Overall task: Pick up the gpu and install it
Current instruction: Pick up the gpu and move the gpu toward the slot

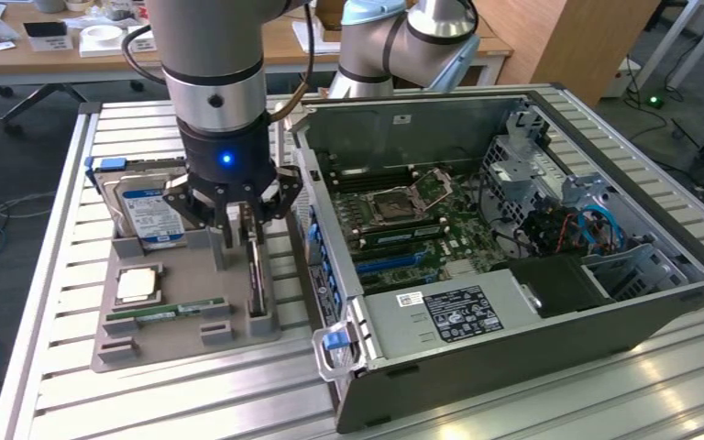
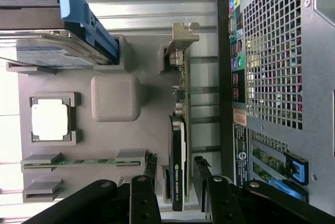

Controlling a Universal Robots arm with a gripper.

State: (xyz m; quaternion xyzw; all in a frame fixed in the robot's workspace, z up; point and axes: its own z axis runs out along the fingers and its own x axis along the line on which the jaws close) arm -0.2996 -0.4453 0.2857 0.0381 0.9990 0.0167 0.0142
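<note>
1. Your gripper [image 1: 250,231] hangs released, jaws apart, straddling the gpu [image 1: 257,280]. Nothing is held.
2. The gpu stands on edge in a tray [image 1: 162,344] slot, on the exterior view's left of the case [image 1: 511,344].
3. It looks light, stiff and fragile: 1 thin board.
4. Take it across its 2 flat faces near the middle, clear of the connector edge, and squeeze gently.

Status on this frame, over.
Open gripper straddles the gpu. Card on edge in grey tray, not gripped. Nearby hard drive stands apart.
</note>
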